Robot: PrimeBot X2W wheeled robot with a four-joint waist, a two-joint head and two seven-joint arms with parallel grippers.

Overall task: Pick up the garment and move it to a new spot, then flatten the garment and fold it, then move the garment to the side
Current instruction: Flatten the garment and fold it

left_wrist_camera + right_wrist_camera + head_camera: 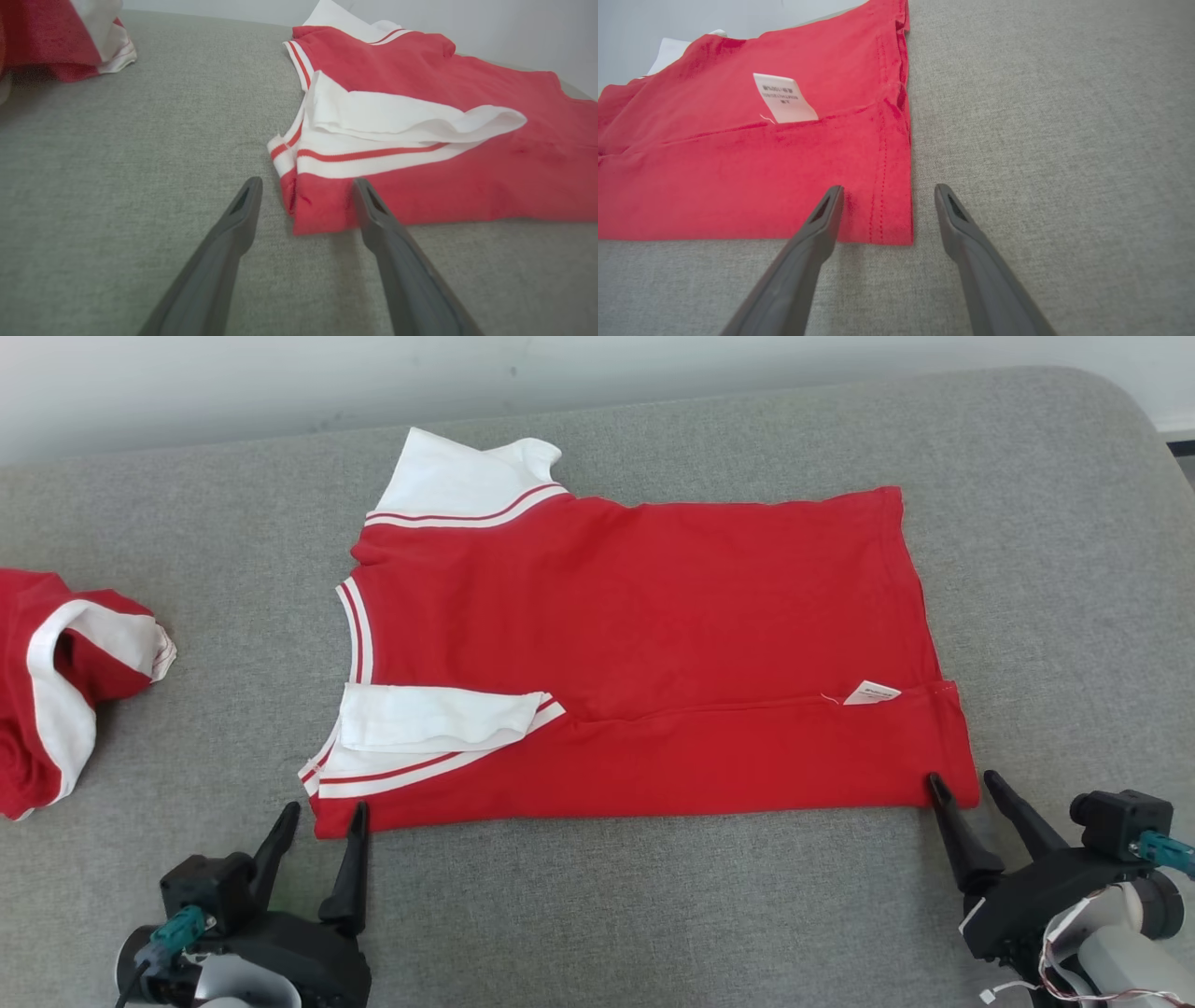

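**Head view: both grippers stand open at the garment's near corners, holding nothing**

You have the red garment (644,644) spread flat in the middle of the grey cushion (653,915), collar to the left and hem to the right. Its near long side lies turned over onto the body. That is why the white sleeve (429,719) sits on top of the red and the care label (873,692) faces up.

Your left gripper (325,810) has its fingers spread wide at the near-left corner, one finger on the cloth and the other on bare cushion. Your right gripper (963,778) stands the same way at the near-right corner, by the stitched hem. Neither grips any cloth. The matched placement suggests the two corners were handled as a pair, so the fold line runs straight.

I judge the first lengthwise fold done, with the far side not yet turned in. A second red-and-white garment (65,681) lies crumpled at the far left, well apart, so keep it out of your next move.
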